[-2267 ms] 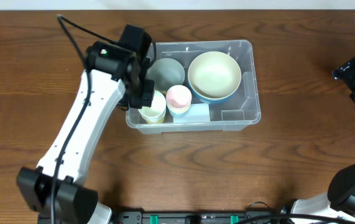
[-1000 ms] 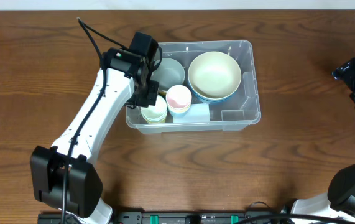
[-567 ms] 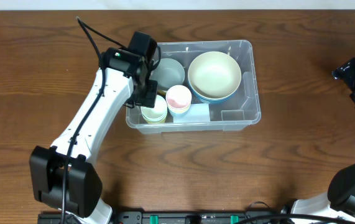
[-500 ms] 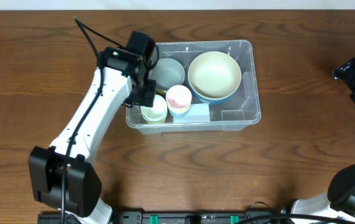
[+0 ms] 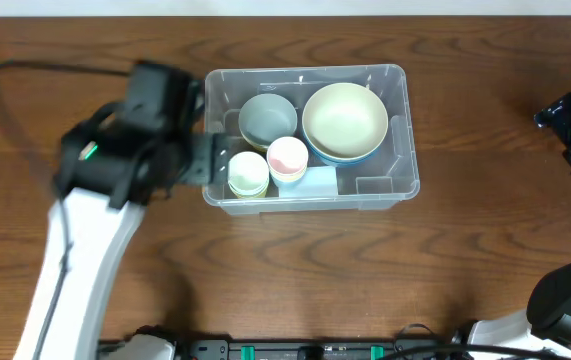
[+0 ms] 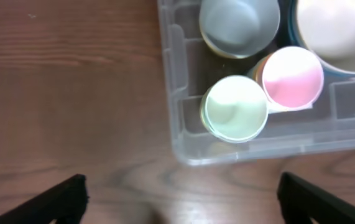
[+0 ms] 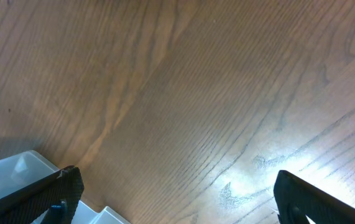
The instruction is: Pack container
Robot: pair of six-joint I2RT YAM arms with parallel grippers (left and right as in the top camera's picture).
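Near the bench's far edge, the container holds a grey bowl, cream bowl, pink cup and green cup. Left gripper and right gripper gape, empty.

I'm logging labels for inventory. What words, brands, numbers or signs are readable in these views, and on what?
No text can be read.
The container has a pale rectangular object inside, but any lettering on it is too small and blurred to make out.
The cups and bowls show no print.
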